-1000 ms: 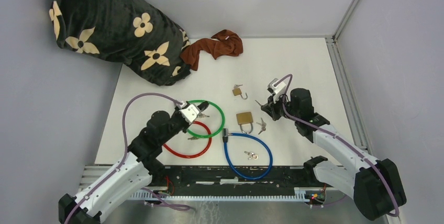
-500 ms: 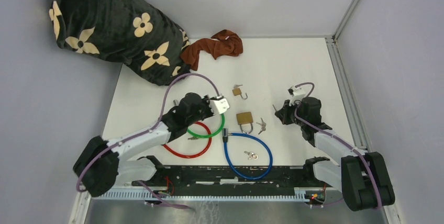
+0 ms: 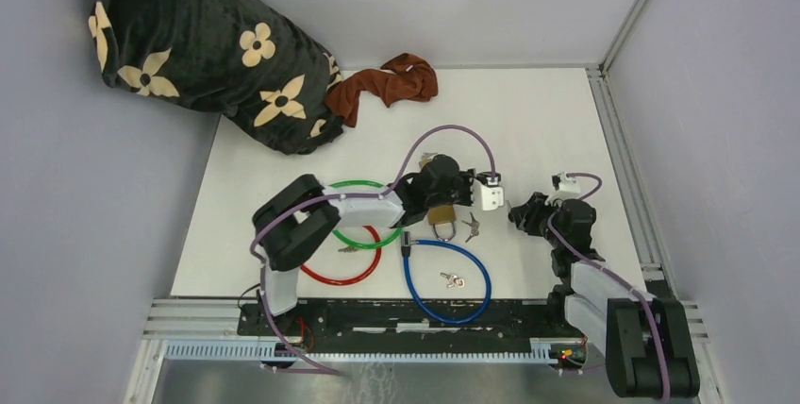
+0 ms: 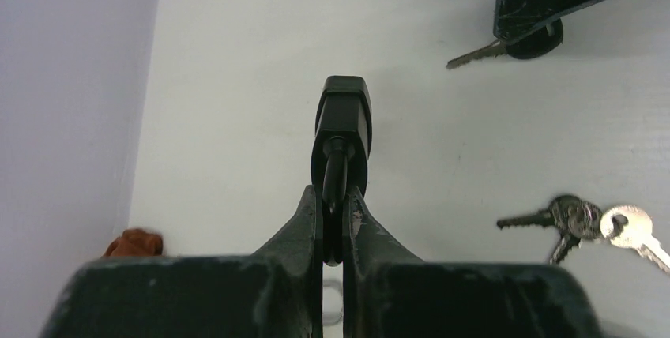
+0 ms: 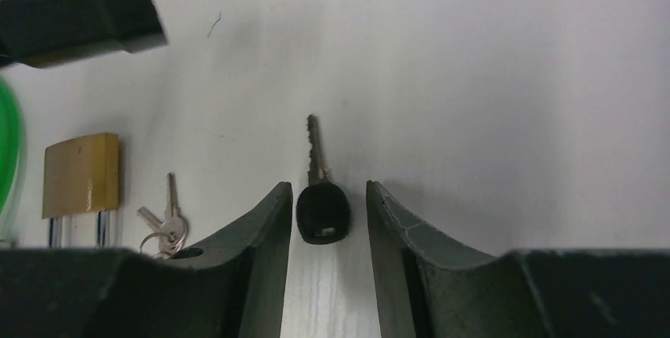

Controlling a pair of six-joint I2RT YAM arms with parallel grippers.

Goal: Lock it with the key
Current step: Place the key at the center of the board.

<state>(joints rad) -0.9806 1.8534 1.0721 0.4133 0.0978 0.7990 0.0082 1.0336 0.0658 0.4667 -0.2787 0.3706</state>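
Note:
A black-headed key lies flat on the white table, blade pointing away. My right gripper stands open around it, with a gap at each finger. From the left wrist view the same key pokes out from under the right gripper. My left gripper is shut on a small black piece held edge-on; I cannot tell what it is. It hovers to the right of the brass padlock, whose shackle points toward the near edge. Seen from above, the left gripper is close to the right gripper.
A bunch of silver keys lies beside the brass padlock. A smaller padlock sits farther back. Green, red and blue cable loops lie at the front left and middle. A brown cloth and a dark flowered blanket lie at the back.
My left arm swept right from the green loop to past the brass padlock, still shut. My right gripper drew back toward the right and opened, leaving the black-headed key on the table.

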